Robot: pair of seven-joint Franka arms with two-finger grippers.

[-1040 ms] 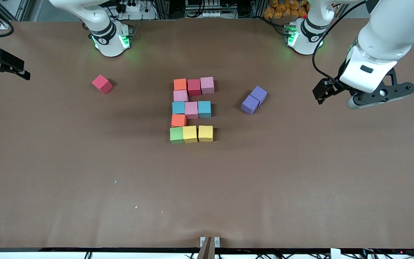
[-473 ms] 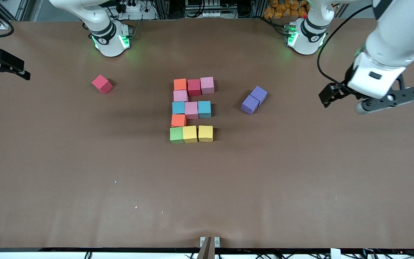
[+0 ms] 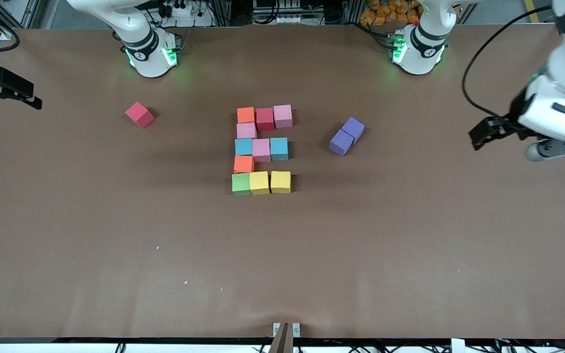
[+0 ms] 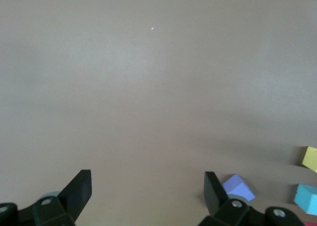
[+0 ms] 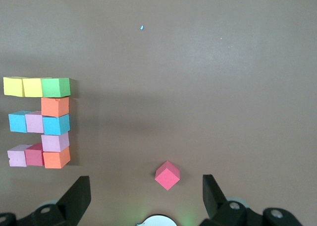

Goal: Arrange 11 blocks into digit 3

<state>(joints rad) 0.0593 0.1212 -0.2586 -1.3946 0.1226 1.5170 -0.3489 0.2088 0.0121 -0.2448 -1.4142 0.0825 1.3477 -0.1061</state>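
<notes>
The digit 3 lies mid-table as three three-cube rows joined by single cubes. Its row farthest from the front camera is orange, red and pink. The nearest row is green and two yellow blocks. In the right wrist view the same figure reads as a 3. My left gripper hangs open and empty over bare table at the left arm's end. My right gripper waits open and empty, high above the table by its base.
A loose rose-red cube sits toward the right arm's end. Two purple cubes touch each other beside the figure toward the left arm's end; one purple cube shows by my left fingers. My black right gripper juts in at the table's edge.
My left arm has swung away from the purple cubes toward its own end of the table, still open. The blocks and the right arm have not moved.
</notes>
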